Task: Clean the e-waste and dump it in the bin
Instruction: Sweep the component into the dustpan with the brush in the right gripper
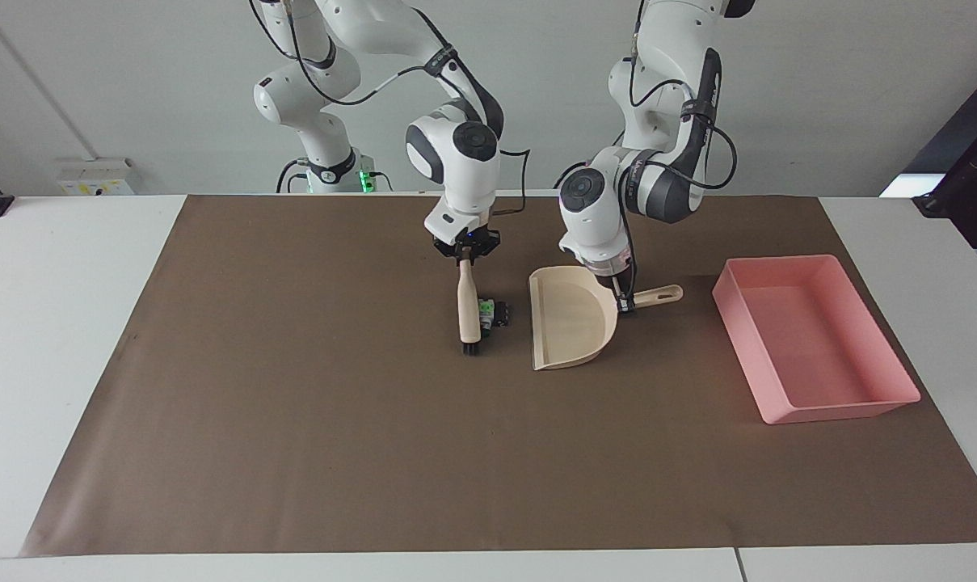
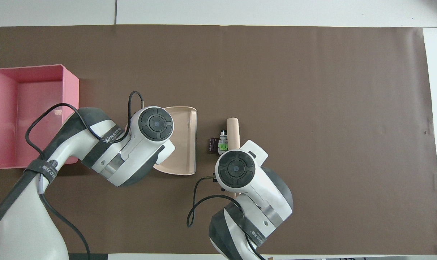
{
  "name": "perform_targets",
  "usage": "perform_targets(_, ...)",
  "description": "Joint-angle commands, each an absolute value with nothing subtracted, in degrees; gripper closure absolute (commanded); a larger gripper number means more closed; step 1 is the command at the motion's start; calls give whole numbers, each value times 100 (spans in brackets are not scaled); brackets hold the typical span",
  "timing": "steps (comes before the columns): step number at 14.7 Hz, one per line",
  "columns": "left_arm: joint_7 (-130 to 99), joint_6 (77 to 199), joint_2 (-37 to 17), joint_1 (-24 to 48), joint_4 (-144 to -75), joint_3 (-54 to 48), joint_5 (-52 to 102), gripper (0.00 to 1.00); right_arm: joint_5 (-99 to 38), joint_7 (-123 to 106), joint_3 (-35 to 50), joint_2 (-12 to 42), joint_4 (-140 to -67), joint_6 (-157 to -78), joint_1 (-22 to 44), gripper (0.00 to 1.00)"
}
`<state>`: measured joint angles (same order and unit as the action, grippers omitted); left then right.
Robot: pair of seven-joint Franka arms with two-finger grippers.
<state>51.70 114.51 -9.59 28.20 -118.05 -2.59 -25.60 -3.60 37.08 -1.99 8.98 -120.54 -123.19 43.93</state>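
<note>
Brown paper mat (image 1: 294, 453) covers your white bench (image 1: 60, 323) before a grey wall. Mid-mat, right gripper (image 1: 465, 255) clenches the beige brush (image 1: 469, 311) touching the tiny white-green and black e-waste (image 1: 492, 314); left gripper (image 1: 622, 301) clamps the beige plastic dustpan (image 1: 569, 327); the shallow pink plastic bin (image 1: 811, 347) sits at the left arm's edge.

Brush (image 2: 233, 131) sits right up against the e-waste (image 2: 218, 144), w/ the dustpan (image 2: 184, 139) just beside it. Pink bin (image 2: 37, 81) is off at the left arm's end.

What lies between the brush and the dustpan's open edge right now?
The e-waste: a white-and-green part with a small black piece beside it, lying against the brush. A bare strip of brown mat separates them from the dustpan. Both views show it.
</note>
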Motion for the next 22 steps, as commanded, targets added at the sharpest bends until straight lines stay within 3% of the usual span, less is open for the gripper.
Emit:
perform_targets(1,5001,11364,-1037,2936,-11760,-211,-2689,100,-807,3622,-89,1239,-11769,-12742,4535,100)
perform_targets(5,5010,11399,-1028,2927,-11786,-220,-2689,100,-2676,2692,246,1450,-11716,-13797,4588,100)
perform_targets(13,5018,12162,-976,2559,-12102,-229,-2619,100,-2883,2637,255,1547,-11399,-13676,4649,100)
perform_targets(16,5054,12340,-976,2487,-12120,-229,-2479,100,-2795,2663,229,1425,-11399,-13370,4658,100)
perform_targets(22,5124,12577,-967,2417,-12208,-229,-2435,100,-1891,3391,185,248,-11461,-11894,4447,100)
